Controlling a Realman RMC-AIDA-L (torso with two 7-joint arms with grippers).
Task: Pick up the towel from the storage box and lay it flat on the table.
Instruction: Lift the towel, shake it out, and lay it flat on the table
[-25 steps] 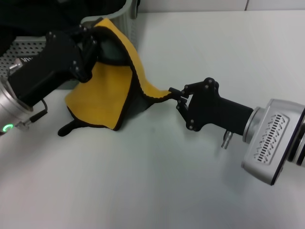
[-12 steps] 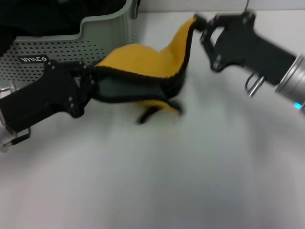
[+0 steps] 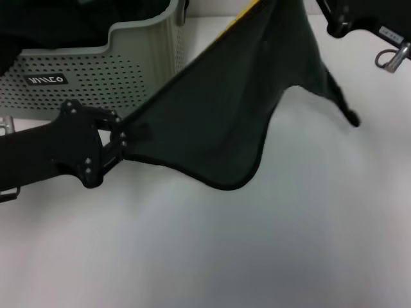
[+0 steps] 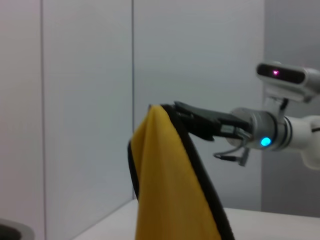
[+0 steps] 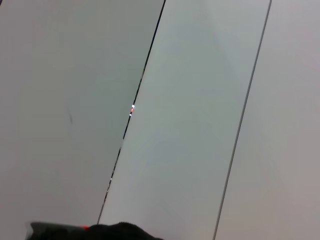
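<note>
In the head view, the towel (image 3: 231, 115) hung stretched in the air above the desk (image 3: 257, 256), dark green side facing the camera, beside the storage box (image 3: 96, 70) at the desk's far left corner; the left gripper (image 3: 121, 140) had its jaws pinching the towel's lower left corner, while the right gripper (image 3: 321, 8) was cut off at the top edge. In the left wrist view, the right gripper's jaws were pinching the top corner of the towel's yellow side. The right wrist view showed wall panels (image 5: 190, 100) and something dark at the bottom edge.
</note>
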